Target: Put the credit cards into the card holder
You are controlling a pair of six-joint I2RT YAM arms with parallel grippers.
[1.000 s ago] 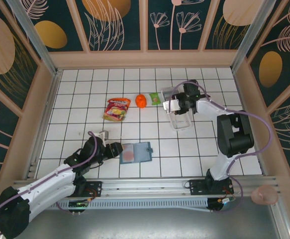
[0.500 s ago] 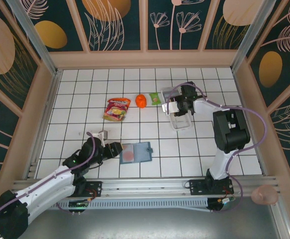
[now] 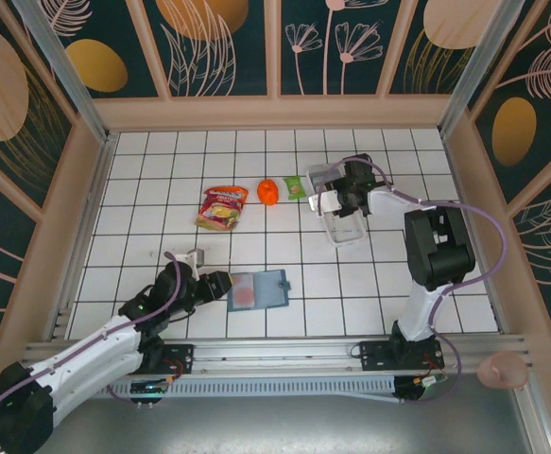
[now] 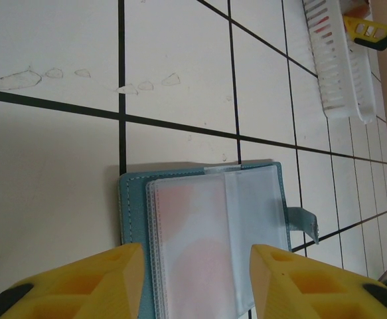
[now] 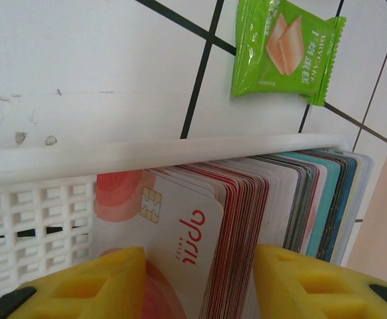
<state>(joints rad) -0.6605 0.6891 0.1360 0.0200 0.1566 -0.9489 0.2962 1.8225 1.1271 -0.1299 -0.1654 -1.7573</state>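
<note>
The card holder [image 4: 210, 226] lies open on the tiled floor, a teal cover with clear sleeves uppermost; from above the card holder [image 3: 259, 289] sits at the front centre. My left gripper [image 4: 196, 282] is open, its yellow fingers either side of the sleeves' near end, and in the top view the left gripper [image 3: 220, 285] is at the holder's left edge. The credit cards [image 5: 180, 226] stand packed on edge in a white tray [image 5: 166, 151]; the front one is white with red-pink marks and a chip. My right gripper [image 5: 200, 286] is open, straddling several front cards, inside the tray [image 3: 343, 227].
A green snack packet [image 5: 286, 50] lies just beyond the tray. An orange object [image 3: 267, 192] and a red-yellow snack bag [image 3: 223, 206] lie left of it. A small grey block [image 3: 196, 256] sits behind the left arm. Wooden walls ring the floor.
The right arm's upper link swung left while its gripper stayed at the tray. The left gripper barely moved beside the card holder.
</note>
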